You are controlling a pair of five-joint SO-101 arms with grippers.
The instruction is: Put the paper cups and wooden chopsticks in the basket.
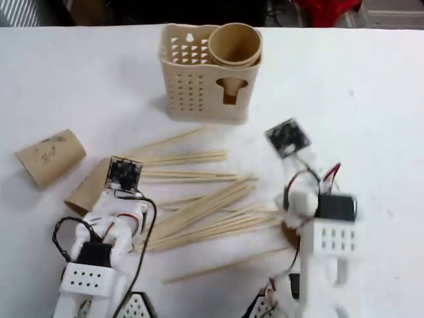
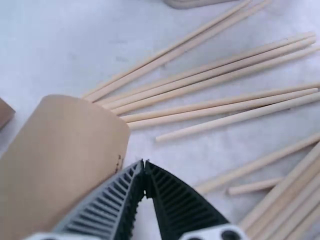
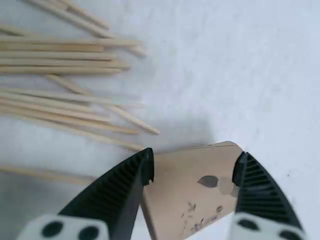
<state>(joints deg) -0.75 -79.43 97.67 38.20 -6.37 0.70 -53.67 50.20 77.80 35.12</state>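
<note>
1. The right gripper (image 3: 195, 167) is spread open, and a paper cup (image 3: 192, 200) lying on the table is straddled between its fingers.
2. The left gripper (image 2: 144, 170) is clenched empty, just beside a second cup (image 2: 60, 160).

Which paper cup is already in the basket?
The upright cup in the basket. The far-left cup, the cup by the left claw and the cup at the right claw lie on the table.

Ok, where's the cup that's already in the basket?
High view: the paper cup stands upright in the basket's right end, at the table's far edge, beyond the chopsticks.
</note>
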